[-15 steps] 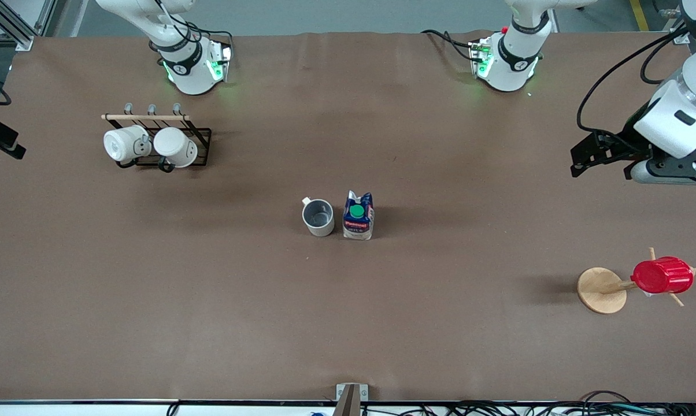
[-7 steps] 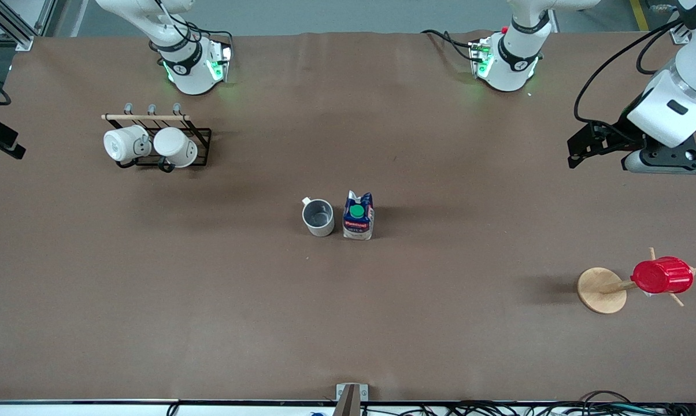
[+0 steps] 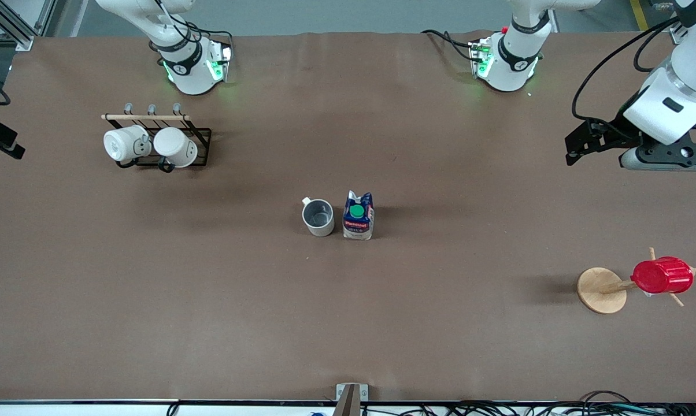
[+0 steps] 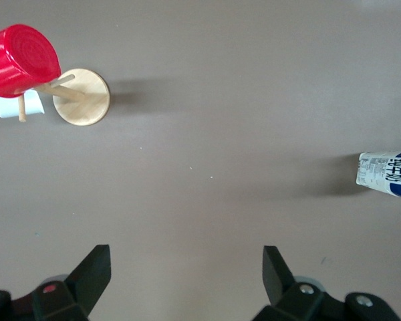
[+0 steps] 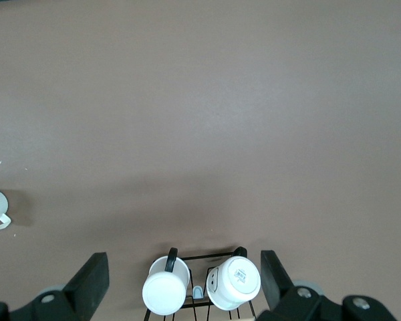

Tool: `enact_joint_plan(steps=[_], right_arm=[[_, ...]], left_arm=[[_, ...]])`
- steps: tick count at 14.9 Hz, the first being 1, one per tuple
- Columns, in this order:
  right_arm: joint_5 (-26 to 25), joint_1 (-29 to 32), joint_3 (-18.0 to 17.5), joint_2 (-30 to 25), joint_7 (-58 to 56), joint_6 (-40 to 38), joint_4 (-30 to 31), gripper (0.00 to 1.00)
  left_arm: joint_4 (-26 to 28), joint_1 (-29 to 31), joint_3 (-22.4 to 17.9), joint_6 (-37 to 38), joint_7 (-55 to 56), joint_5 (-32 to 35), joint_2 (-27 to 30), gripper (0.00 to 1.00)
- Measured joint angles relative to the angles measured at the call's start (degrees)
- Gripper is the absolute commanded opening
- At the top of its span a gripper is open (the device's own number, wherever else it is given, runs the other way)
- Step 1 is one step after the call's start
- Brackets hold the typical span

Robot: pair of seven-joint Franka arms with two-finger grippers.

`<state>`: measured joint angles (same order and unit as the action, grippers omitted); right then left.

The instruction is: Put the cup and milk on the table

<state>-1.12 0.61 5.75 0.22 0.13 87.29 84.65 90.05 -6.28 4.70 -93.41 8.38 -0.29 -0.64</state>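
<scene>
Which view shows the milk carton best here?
The front view: the milk stands upright and whole on the table, touching or nearly touching the cup, green cap visible. The left wrist view catches only part of it at the frame edge. The right wrist view does not show it.

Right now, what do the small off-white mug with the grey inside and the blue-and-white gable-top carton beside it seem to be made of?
The small off-white mug looks like glazed ceramic: a thick rim, smooth grey inside and moulded loop handle. The blue-and-white gable-top carton looks like printed coated paperboard, given its folded gable top and creased sides; its round green cap is probably plastic.
</scene>
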Motion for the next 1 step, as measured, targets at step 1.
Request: enact_joint_plan(steps=[1], right_arm=[[0.0, 0.0, 0.0, 0.0, 0.0, 0.0, 0.0, 1.00]], left_arm=[[0.0, -0.1, 0.1, 0.0, 0.5, 0.0, 0.0, 1.00]])
